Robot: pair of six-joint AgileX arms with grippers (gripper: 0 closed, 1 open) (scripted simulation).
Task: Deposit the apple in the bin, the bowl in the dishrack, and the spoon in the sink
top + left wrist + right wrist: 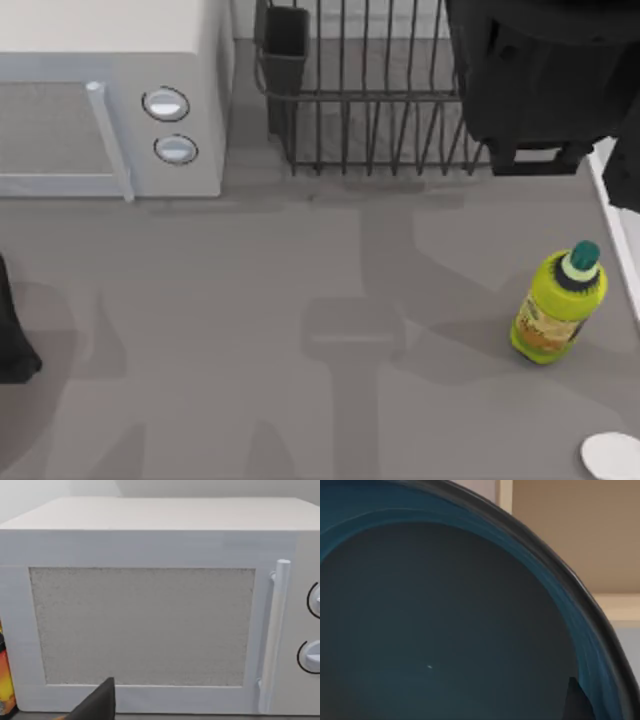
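The bowl [435, 630] sits close up in the right wrist view, teal-blue inside with a dark rim and a beige wall behind it. One dark fingertip [577, 700] of my right gripper lies against its inner wall, so the gripper is shut on the bowl's rim. My right arm [540, 80] hangs over the right end of the black wire dishrack [370, 110] and hides the bowl from above. The spoon's pale oval end [612, 455] lies at the front right corner. The sink's pale rim [612, 205] runs along the right edge. The apple and the bin are out of view.
A white microwave [110, 110] with two round knobs stands at the back left, facing my parked left arm [12, 345]. A yellow-green bottle [558, 305] stands at the right. An orange item [5, 685] shows beside the microwave.
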